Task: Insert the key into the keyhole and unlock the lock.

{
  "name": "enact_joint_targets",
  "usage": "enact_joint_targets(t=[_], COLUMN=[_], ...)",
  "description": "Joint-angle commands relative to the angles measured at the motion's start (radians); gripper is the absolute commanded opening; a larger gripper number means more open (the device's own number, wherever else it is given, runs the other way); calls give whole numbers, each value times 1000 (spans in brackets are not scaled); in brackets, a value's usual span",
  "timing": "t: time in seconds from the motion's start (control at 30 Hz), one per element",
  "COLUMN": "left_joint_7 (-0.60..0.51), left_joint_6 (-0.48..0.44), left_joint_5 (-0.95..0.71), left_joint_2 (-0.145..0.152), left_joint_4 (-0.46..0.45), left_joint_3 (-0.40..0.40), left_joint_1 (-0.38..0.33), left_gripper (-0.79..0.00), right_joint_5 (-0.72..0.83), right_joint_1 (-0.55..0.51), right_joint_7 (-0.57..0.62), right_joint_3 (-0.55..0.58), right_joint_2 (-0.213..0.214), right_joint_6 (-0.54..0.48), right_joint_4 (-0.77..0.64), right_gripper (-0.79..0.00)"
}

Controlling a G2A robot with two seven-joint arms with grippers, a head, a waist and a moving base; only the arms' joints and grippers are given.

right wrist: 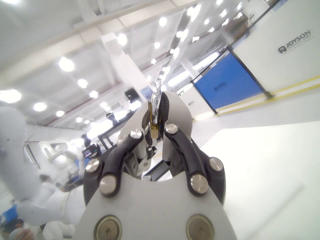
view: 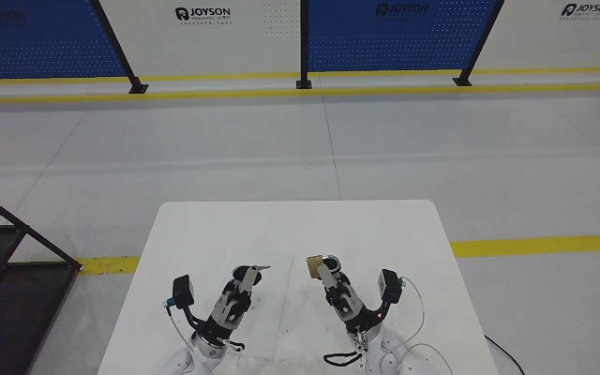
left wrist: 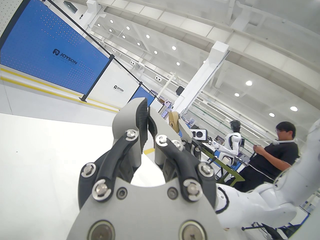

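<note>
Above the near part of the white table, my left gripper is shut on a small silver key whose tip points toward the other arm. In the left wrist view the left gripper's pads are pressed together and the key is hidden between them. My right gripper is shut on a brass padlock, a short gap to the right of the key tip. The padlock sits between the right gripper's fingers with its silver shackle sticking out past them. The left wrist view shows the padlock's keyhole face.
The far half of the table is bare white surface. A black metal frame stands off the table's left side. Yellow floor lines and blue and white barrier panels lie well beyond the far edge.
</note>
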Motion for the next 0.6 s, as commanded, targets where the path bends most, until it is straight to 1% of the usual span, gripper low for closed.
enact_joint_targets(t=[0.0,0.13,0.2,0.3,0.37,0.5,0.57], left_joint_7=[0,0,-3,20,67,165,197], left_joint_6=[0,0,13,-8,-37,-85,-103], left_joint_5=[0,0,-7,-65,-88,-108,-115], left_joint_2=[0,0,-2,-10,-18,-36,-46], left_joint_4=[0,0,-7,-13,-8,33,55], left_joint_3=[0,0,5,45,70,130,160], left_joint_1=[0,0,-5,-8,-14,-32,-50], left_gripper=[-785,-785,-785,-785,-785,-785,-785], right_joint_5=[0,3,41,92,111,130,132], right_joint_1=[0,0,8,24,35,54,67], right_joint_7=[0,6,40,28,-6,-79,-113], right_joint_3=[0,-2,-13,-36,-51,-93,-112], right_joint_2=[0,0,-5,-16,-26,-50,-63], right_joint_6=[0,3,16,-5,-17,-38,-52], right_joint_4=[0,0,-1,5,14,46,70], right_gripper=[-785,-785,-785,-785,-785,-785,-785])
